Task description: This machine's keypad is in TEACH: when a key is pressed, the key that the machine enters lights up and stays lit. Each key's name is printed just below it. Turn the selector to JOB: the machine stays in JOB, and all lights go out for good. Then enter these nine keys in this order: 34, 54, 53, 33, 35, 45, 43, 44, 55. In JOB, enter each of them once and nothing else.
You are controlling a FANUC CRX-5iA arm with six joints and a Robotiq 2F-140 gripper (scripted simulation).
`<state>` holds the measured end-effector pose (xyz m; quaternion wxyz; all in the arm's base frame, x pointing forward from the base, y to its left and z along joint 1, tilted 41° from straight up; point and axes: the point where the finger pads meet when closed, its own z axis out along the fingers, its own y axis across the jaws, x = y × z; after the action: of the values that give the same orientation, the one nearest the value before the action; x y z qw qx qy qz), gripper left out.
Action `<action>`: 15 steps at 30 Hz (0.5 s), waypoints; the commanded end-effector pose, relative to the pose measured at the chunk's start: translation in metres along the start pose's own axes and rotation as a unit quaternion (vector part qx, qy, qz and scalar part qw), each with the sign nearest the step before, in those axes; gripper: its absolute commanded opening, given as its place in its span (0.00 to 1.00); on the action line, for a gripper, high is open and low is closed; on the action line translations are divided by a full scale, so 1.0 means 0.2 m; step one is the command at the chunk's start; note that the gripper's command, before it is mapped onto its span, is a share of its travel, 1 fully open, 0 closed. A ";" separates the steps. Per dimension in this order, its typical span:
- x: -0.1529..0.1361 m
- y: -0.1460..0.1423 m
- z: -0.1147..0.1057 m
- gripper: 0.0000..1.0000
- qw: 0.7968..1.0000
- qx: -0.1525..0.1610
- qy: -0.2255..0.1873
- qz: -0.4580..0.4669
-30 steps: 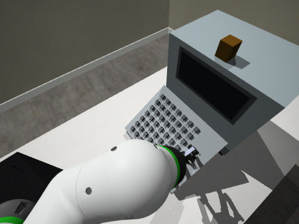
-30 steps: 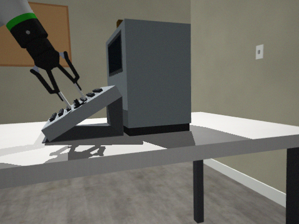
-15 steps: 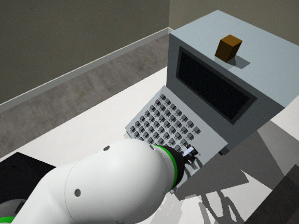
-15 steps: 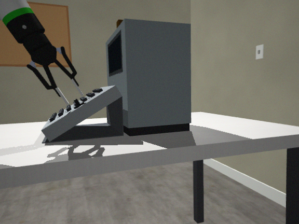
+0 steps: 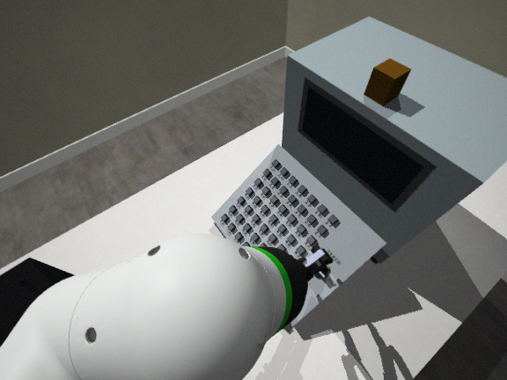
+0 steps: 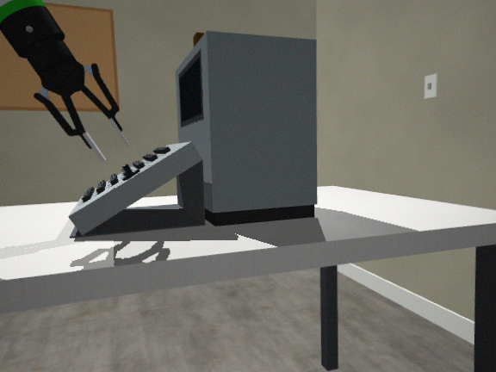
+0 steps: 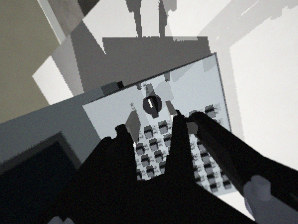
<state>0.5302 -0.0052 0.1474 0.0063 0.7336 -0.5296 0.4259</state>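
Observation:
The grey machine stands on the white table. Its sloped keypad panel carries several rows of dark keys, none lit. The black selector knob sits at the panel's side; its white mark shows, but the labels are too small to read. My gripper is open partway and empty. It hangs a little above the panel, over the selector and apart from it.
A brown block sits on the machine's top, above the dark screen. My white arm hides part of the panel's near edge in the top view. An orange board hangs on the back wall.

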 end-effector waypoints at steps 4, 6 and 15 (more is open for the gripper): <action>0.00 0.00 -0.02 0.33 1.000 0.001 0.000 0.000; 0.00 0.00 -0.03 0.33 1.000 0.001 0.000 0.000; 0.00 0.00 -0.03 0.00 1.000 0.001 0.000 0.000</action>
<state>0.5270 -0.0024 0.1506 0.0059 0.7338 -0.5294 0.4258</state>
